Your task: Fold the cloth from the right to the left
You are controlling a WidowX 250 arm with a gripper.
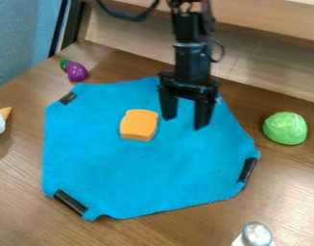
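My black arm (192, 54) comes in from the top of the camera view, a bit right of the middle, and hangs almost straight down. At the end of it is my hand (185, 123), over the far part of the blue cloth (146, 173). My two fingers are wide apart and point down, with a big gap between them. I can't tell if their tips touch the cloth. The cloth lies spread out on the brown counter (30, 221), and it is not folded over. An orange toy bread slice (138, 124) sits on it, just beside my hand, on the left in the view. A purple toy eggplant (76, 71) is near the cloth's far left corner. A green toy cabbage (284, 128) is off to the right.
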